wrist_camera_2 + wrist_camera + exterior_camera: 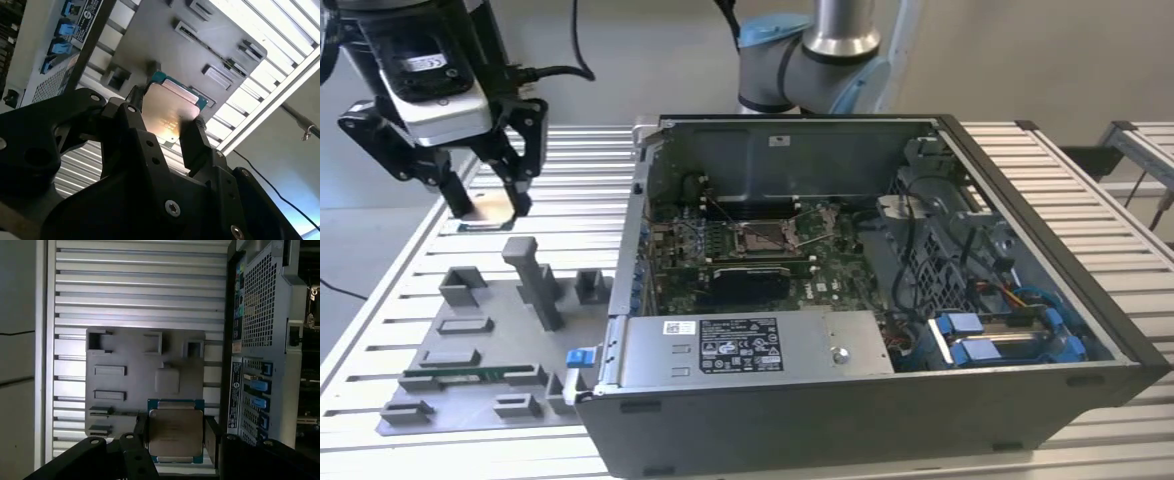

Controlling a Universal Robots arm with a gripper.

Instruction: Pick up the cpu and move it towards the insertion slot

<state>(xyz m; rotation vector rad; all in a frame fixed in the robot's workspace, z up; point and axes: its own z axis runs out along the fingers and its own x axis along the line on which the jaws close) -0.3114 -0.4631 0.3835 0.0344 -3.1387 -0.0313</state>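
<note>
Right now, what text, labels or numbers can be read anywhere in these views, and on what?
The power supply label: print too small to read.
The cpu: top marking too faint to read.
The sticker on the computer case: blurred.
Nothing legible.

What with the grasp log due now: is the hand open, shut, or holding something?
The hand is closed, holding the cpu by two opposite edges.
</note>
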